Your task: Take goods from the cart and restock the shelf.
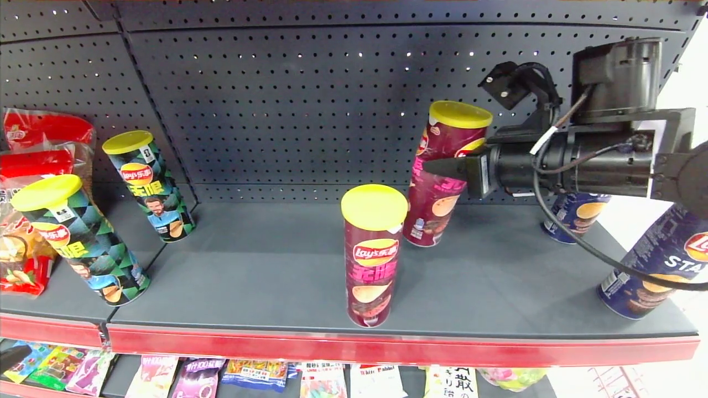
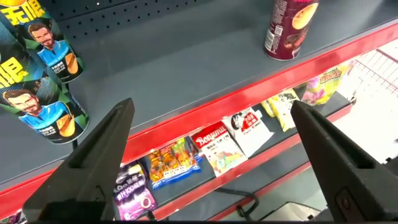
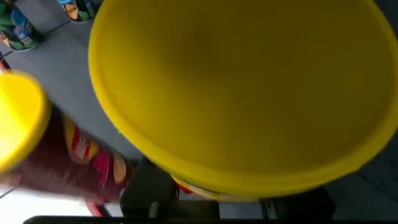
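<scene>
R gripper (image 1: 448, 166) is clamped on a maroon can (image 1: 437, 215) w/ yellow lid, at the back of the shelf (image 1: 265, 265), right of centre. Can is upright, slightly tilted; can't tell if its base touches the board. L gripper (image 2: 211, 106) is spread wide, holding nothing, above the shelf's front edge. 2nd maroon can (image 1: 373, 260) stands nearer the front, just left of the held one. 2 green cans (image 1: 152, 188) stand at left, 2 blue cans (image 1: 658, 260) at right. Snack bags (image 1: 33, 143) lie far left.
</scene>
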Tool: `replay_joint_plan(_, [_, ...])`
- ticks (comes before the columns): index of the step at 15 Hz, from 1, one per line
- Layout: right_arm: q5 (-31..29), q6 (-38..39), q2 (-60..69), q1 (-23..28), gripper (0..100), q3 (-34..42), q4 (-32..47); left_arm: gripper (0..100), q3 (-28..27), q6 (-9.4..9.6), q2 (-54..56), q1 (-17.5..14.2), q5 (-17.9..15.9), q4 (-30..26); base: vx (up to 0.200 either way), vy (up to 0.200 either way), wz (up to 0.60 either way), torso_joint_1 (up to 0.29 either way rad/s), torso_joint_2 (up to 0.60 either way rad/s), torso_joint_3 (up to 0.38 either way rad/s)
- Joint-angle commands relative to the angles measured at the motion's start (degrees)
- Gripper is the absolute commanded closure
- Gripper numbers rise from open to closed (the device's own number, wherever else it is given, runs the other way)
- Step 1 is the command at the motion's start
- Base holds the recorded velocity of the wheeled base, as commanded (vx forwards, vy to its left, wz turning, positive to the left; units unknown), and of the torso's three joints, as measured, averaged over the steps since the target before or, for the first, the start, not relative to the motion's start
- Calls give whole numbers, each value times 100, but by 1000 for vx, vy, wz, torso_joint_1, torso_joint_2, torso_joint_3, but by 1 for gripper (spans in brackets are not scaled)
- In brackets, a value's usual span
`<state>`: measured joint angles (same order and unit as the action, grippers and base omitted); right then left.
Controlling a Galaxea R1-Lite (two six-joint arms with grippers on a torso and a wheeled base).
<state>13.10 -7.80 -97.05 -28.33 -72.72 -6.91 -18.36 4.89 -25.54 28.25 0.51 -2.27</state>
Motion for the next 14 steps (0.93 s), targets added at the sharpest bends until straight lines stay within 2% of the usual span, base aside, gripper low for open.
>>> replay_joint_plan(1, [-10,-2,-473,-199,100,-322,23,0,-1,3,-30,-3,2,-2,0,0,0,0,0,0])
replay_joint_plan(8, [-142,-248,-991,-349,100,-419,-91,0,43,3,-39,-12,2,-2,0,0,0,0,0,0])
replay_joint_plan(14, [-238,-248,-1396,-375,100,-990,-91,0,131,-5,-30,-12,2,-2,0,0,0,0,0,0])
